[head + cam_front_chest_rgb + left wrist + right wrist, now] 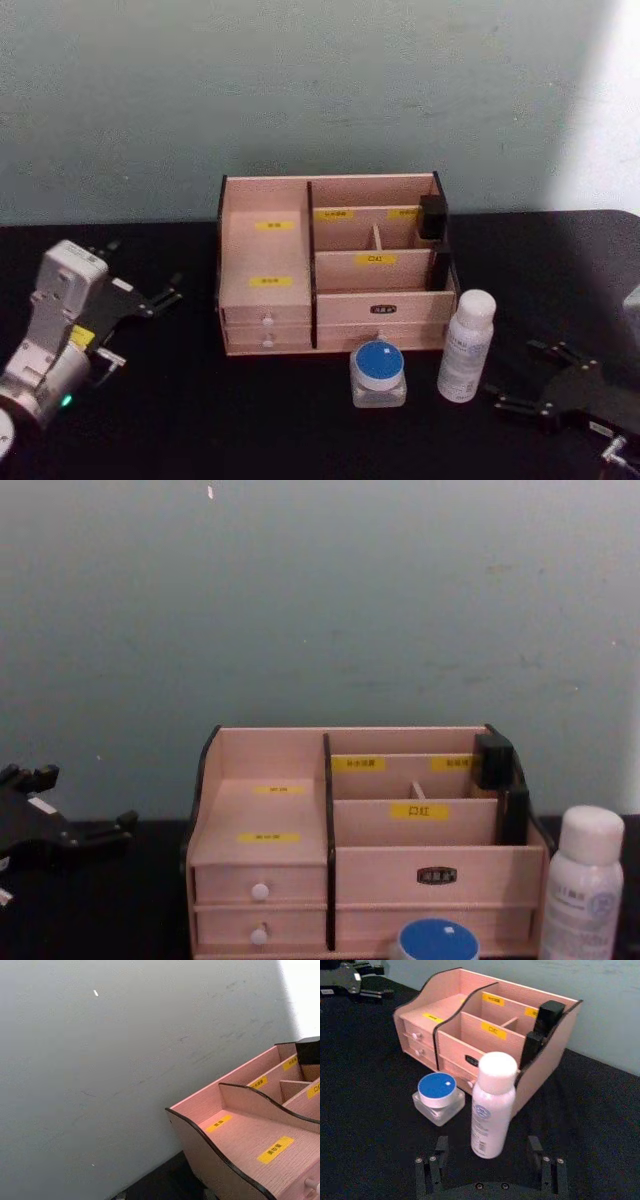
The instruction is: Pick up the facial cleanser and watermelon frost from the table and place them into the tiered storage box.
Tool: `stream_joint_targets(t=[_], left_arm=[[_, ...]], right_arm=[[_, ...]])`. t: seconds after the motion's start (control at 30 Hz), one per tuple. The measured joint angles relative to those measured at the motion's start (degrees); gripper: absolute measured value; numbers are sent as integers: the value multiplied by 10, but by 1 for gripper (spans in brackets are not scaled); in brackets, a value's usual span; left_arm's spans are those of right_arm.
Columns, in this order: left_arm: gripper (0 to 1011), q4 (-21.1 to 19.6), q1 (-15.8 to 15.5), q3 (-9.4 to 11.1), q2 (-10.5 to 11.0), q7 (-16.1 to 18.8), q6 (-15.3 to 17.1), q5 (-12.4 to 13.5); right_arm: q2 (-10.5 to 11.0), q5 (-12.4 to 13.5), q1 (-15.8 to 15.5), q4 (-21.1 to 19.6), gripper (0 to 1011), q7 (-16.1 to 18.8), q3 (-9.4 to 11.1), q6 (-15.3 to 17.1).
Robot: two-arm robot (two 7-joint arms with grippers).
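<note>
Tiered storage box point(268, 262) stands mid-tabletop point(200, 420), drawers facing you. A black block point(432, 215) sits upright in its right rear compartment, another against the right wall of the compartment in front; the other compartments look bare.

White bottle with white cap point(466, 345) stands upright just in front of the box's right front corner. Clear jar with blue lid point(378, 372) sits beside it on its left, apart from it and close to the box front.

Your right claw point(510, 372) is right of the bottle, near but not touching, fingers spread, grasping nothing. Your left claw point(148, 268) is well left of the box, likewise released.
</note>
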Motion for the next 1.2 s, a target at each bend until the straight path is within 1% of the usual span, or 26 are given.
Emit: stream_joint_targets(t=[0.17,0.47,0.6,0.8,1.2], left_arm=[[1001,0,0,0,0,0,0,0],[1001,0,0,0,0,0,0,0],[1001,0,0,0,0,0,0,0],[1001,0,0,0,0,0,0,0],[1001,0,0,0,0,0,0,0]], right_arm=[[-17,0,19,8,1002,16,-9,19],[-38,-5,51,30,1002,21,-27,35],[-48,-13,64,42,1002,20,-35,36],[-63,-32,85,59,1002,16,-46,34],[-88,-53,109,88,1002,15,-52,27]])
